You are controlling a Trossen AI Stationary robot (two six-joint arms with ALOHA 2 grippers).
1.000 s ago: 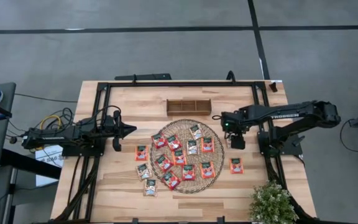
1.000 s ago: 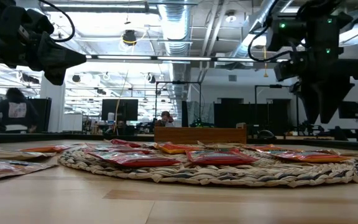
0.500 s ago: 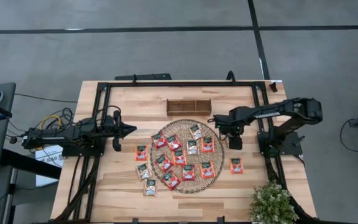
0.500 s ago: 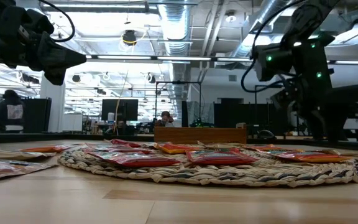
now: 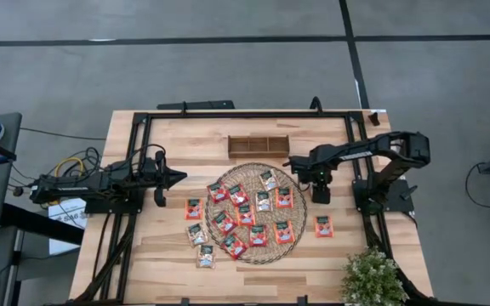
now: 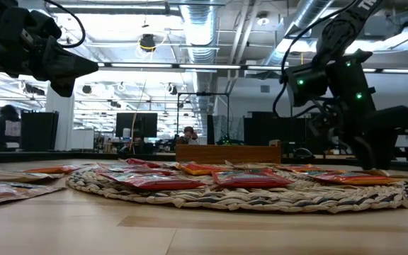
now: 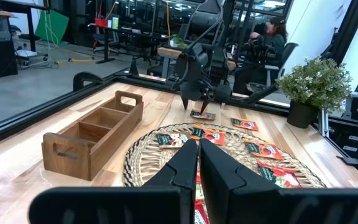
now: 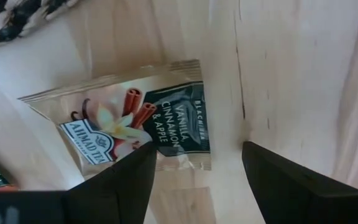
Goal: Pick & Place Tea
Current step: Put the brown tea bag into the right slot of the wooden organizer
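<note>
Several red-orange and pale tea sachets (image 5: 247,214) lie flat on the round woven mat (image 5: 253,167), and a few lie on the wood beside it (image 5: 195,209) (image 5: 322,225). My right gripper (image 5: 320,194) points down, open, just off the mat's right edge, low over a pale vanilla sachet (image 8: 135,118) lying flat on the table. Its fingers stand either side of that sachet's one end (image 8: 197,155). From the left wrist view the same sachet (image 7: 202,114) shows below the right gripper (image 7: 197,103). My left gripper (image 5: 179,178) (image 7: 199,149) hovers shut, left of the mat. My right gripper comes at the pale sachet from above, pointing down, fingers apart. One finger (image 8: 117,180) overlaps the sachet's edge (image 8: 185,158); the other stands over bare wood. I cannot tell whether either touches it. The sachet lies flat on the table.
A brown wooden three-compartment tray (image 5: 259,146) stands just beyond the mat's far side. A potted plant (image 5: 371,279) sits at the near right corner. A black frame (image 5: 245,115) runs round the table. Bare wood lies right of the mat.
My right gripper has come down toward the table by the mat's right edge, shifting slightly left, while that arm's elbow has folded in toward the table. The sachets have stayed where they were.
</note>
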